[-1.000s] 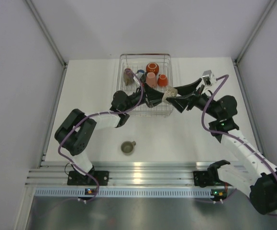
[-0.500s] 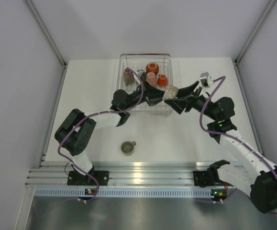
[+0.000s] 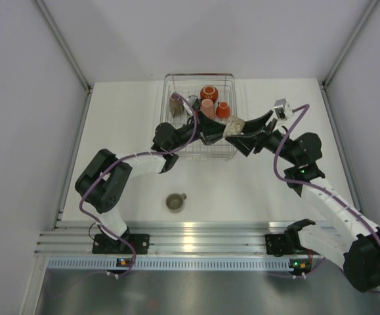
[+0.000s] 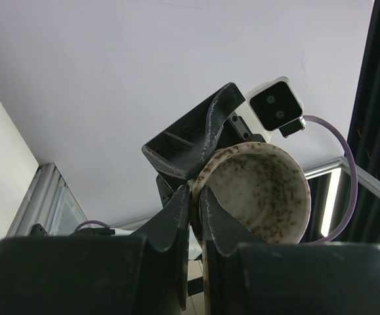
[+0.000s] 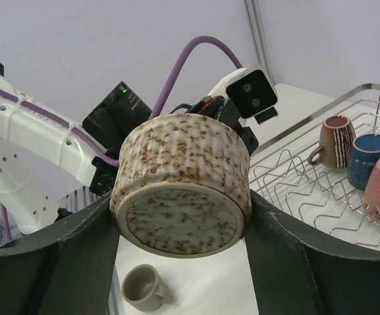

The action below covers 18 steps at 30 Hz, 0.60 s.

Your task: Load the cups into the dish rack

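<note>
A cream, brown-speckled ribbed cup [image 3: 234, 126] hangs in the air over the front right corner of the wire dish rack [image 3: 166, 98]. My right gripper [image 3: 241, 134] clasps its sides; in the right wrist view [image 5: 183, 220] both fingers touch the cup [image 5: 183, 187], base toward the camera. My left gripper [image 3: 217, 134] pinches the cup's rim; in the left wrist view [image 4: 196, 197] the rim sits between its fingertips and the cup's mouth [image 4: 262, 190] faces the camera. An olive cup [image 3: 174, 202] stands on the table, also in the right wrist view [image 5: 144, 287].
The rack holds two orange cups [image 3: 209, 92] [image 3: 223, 109], a pink cup [image 3: 207, 108], a brown striped cup [image 5: 334, 141] and a dark blue cup [image 5: 368, 157]. White walls with metal posts close in the table on three sides.
Over the last second my right gripper closed on the speckled cup held by the left gripper at the rack's corner. Nothing has moved in the last half second.
</note>
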### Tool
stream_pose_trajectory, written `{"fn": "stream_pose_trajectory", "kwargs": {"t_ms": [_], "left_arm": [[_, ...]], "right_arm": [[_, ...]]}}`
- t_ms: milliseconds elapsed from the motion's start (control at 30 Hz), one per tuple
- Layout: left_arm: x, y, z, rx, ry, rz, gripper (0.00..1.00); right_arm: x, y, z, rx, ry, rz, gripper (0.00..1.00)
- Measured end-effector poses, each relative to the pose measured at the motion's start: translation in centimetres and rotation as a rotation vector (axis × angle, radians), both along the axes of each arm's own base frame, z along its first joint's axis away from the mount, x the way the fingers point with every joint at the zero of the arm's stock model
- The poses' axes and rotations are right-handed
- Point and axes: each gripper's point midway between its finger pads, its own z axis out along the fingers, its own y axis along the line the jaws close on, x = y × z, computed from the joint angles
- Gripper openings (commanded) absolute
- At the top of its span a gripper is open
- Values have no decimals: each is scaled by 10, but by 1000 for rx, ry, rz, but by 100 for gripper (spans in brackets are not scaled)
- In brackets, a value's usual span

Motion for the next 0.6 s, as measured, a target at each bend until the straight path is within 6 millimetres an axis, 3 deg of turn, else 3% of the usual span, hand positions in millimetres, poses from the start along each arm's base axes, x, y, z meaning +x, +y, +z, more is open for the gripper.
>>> {"fn": "stream_pose_trajectory", "kwargs": {"t_ms": [33, 67, 367, 500, 533, 600], "left_arm": [[0, 0, 0, -2, -2, 0, 0], [0, 0, 1, -3, -4, 0, 0], [2, -1, -3, -6, -3, 3, 0], [3, -1, -6, -6, 6, 2, 11], [3, -2, -7, -6, 9, 1, 20], [4, -2, -7, -6, 11, 0, 29]], "right_arm": [[0, 0, 0, -1, -3, 0, 3], [0, 0, 0, -2, -5, 0, 0], [3, -1, -3, -15, -9, -18, 0], [4, -1, -4, -19, -4, -25, 0], [5, -1, -5, -20, -3, -28, 0], [5, -1, -6, -22, -1, -31, 0]]}}
